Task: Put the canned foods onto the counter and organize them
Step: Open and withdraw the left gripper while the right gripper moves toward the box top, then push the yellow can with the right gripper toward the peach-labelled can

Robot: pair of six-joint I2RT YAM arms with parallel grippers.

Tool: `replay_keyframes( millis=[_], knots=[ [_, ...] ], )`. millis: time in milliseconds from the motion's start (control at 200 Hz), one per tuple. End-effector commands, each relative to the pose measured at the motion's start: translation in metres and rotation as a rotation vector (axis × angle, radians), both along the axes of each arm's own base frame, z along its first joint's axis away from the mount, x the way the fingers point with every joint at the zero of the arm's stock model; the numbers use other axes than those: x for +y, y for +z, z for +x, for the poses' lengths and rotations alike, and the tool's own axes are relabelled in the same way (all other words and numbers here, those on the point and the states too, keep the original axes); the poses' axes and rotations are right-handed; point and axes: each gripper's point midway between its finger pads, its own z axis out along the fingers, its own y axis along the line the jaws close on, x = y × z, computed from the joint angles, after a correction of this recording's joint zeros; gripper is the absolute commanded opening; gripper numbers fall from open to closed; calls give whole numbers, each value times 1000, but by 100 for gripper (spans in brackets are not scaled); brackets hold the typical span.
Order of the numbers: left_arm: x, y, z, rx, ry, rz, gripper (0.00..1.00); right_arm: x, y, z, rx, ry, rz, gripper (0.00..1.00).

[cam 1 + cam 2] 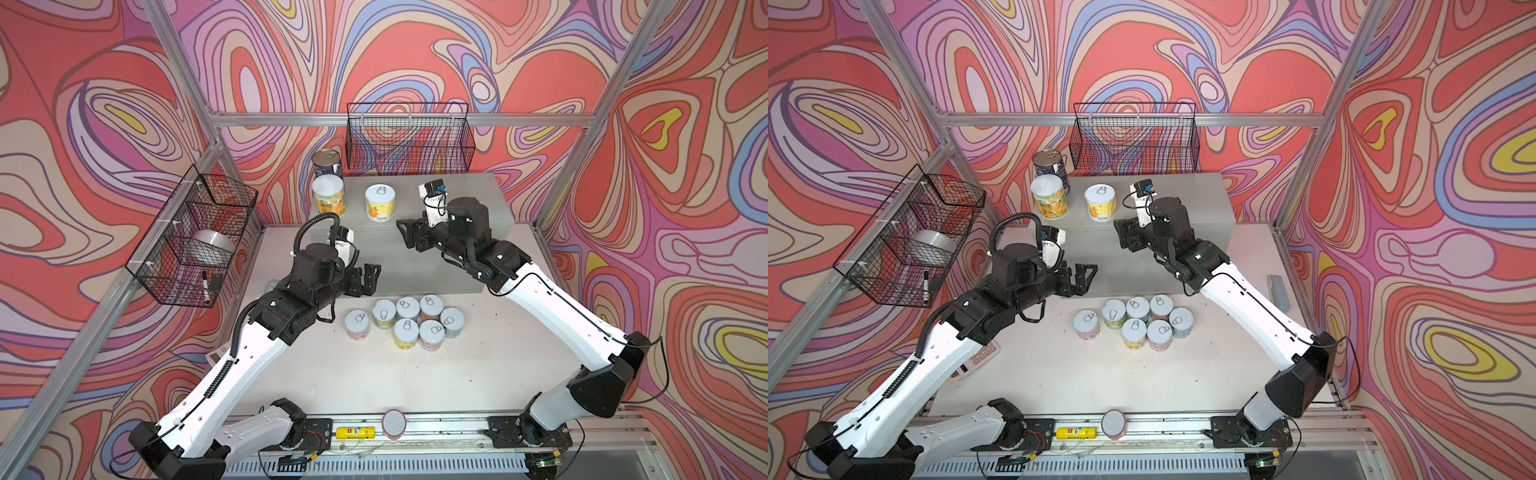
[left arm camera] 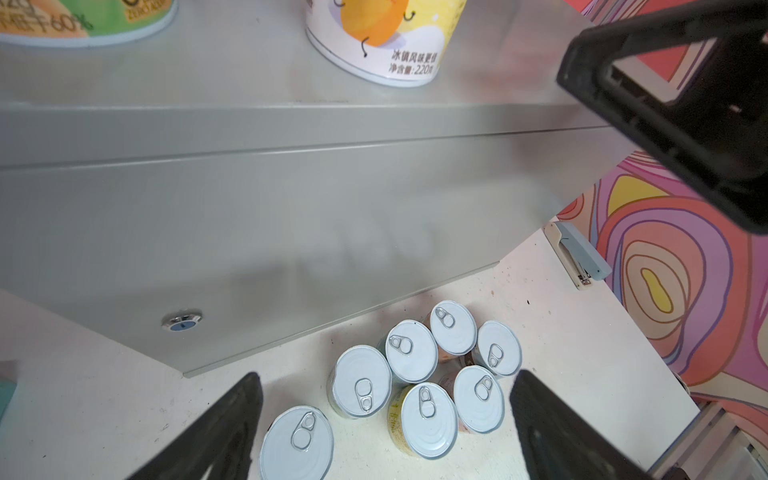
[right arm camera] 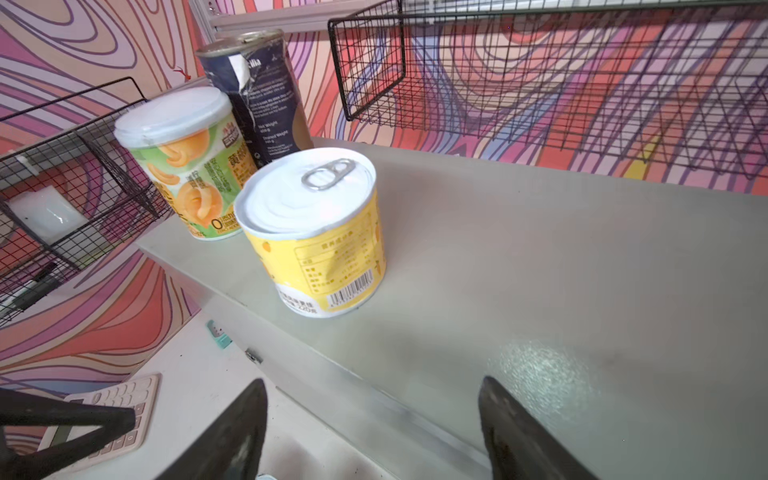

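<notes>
The left gripper (image 2: 388, 376) is released: its fingers (image 2: 224, 432) are spread wide with nothing between them. It hangs above the table (image 1: 374, 374), pointing toward 3 o'clock in both top views. Its wrist is bent off a forearm that rises from the base at 7 o'clock.

Seven short tins (image 1: 405, 322) stand close-packed on the table at the left gripper's 5 o'clock, white pull-tab lids up. The counter (image 1: 457, 195) rises at the gripper's 12 o'clock, its front wall carrying a small round lock (image 2: 181, 322).

The right gripper (image 3: 374, 381) is also slack and empty, fingers (image 3: 523, 436) apart. It sits at the counter's front edge, pointing toward 9 o'clock, on an arm that reaches in from 5 o'clock.

The counter fills the table's 12 o'clock side, and three tins stand upright on its 9 o'clock end:
- The short yellow tin (image 1: 380, 203) is at the right gripper's 11 o'clock.
- The tall peach tin (image 1: 328, 195) stands at 9 o'clock of the yellow one.
- The dark blue tin (image 1: 327, 164) stands at 12 o'clock of the peach tin.

Above the counter's far edge hangs the back basket (image 1: 409, 137), and the side basket (image 1: 191, 237) hangs on the wall at 9 o'clock.

The yellow tin reads "冰镇风味更佳" and "220" and carries a barcode. The peach tin shows "黄桃" and "60%". The blue tin reads "Net Weight" and "Drained Weight".
</notes>
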Motion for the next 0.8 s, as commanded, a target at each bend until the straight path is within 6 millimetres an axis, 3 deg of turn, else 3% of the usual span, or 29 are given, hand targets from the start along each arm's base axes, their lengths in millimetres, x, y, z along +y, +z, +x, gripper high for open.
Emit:
replay_keyframes(
  millis=[0, 215, 611, 701, 726, 796],
  knots=[
    [2, 14, -5, -43, 10, -54, 94, 12, 10, -1, -25, 68, 17, 79],
    [3, 3, -7, -19, 10, -52, 90, 26, 7, 6, -44, 112, 17, 74],
    [-1, -15, -13, -12, -10, -97, 89, 39, 2, 39, -60, 85, 1, 72],
    [1, -17, -13, -9, -4, -82, 89, 39, 9, 41, -80, 85, 7, 71],
    [2, -18, -13, -9, -2, -76, 89, 44, -5, 48, -62, 86, -5, 71],
    [5, -18, -14, -10, 9, -64, 89, 47, -7, 54, -61, 86, -3, 70]
  ],
)
